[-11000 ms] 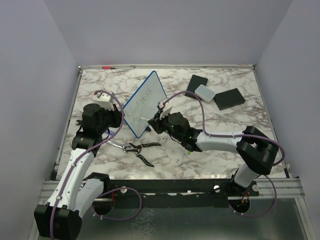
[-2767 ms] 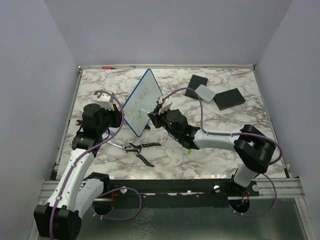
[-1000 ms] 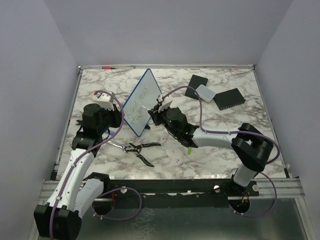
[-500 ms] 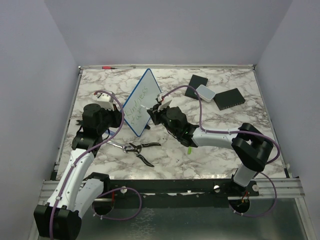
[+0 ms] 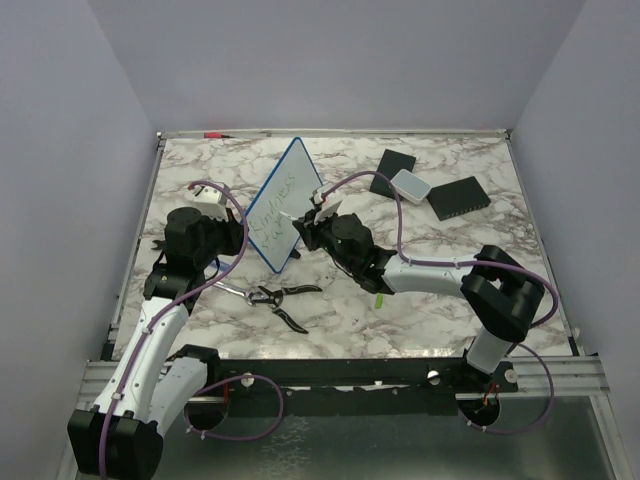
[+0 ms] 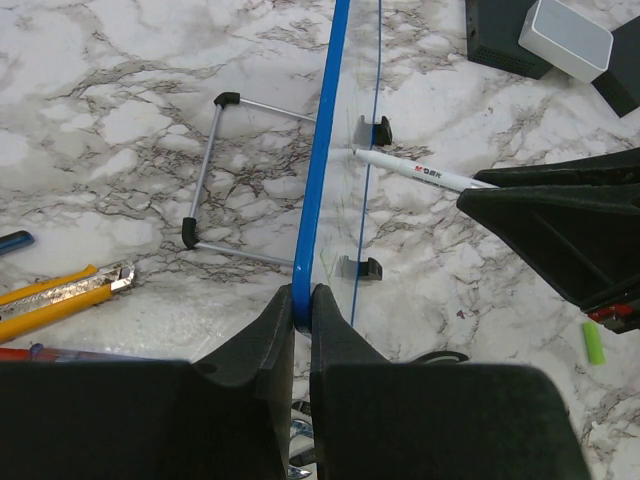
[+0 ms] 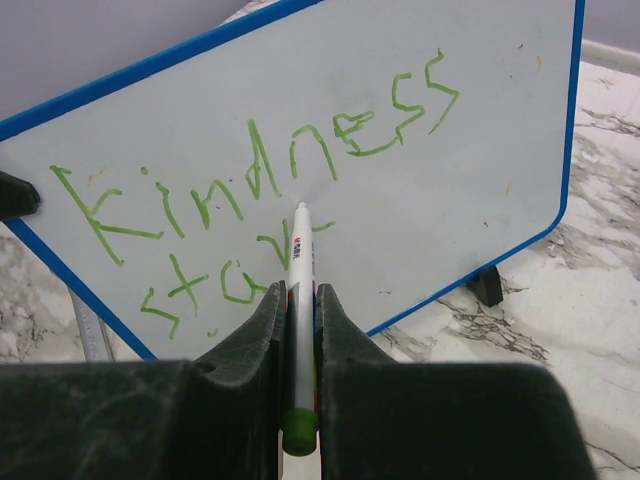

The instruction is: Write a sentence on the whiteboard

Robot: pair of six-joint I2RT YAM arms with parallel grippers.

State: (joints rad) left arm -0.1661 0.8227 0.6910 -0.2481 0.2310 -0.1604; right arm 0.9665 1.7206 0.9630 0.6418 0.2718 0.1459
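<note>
The left gripper (image 6: 302,300) is clamping the whiteboard (image 7: 480,130) by its edge to steady it — the right gripper (image 7: 300,300) is pinching the marker (image 7: 300,250), tip on the sentence (image 7: 260,165).

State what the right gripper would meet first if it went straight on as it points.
The whiteboard: the marker tip in the right gripper looks at, or nearly at, its face.

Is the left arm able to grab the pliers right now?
Probably not yet: the left claw is shut on the edge of the whiteboard. The pliers lie nearby, uncovered, but it must let go first.
</note>
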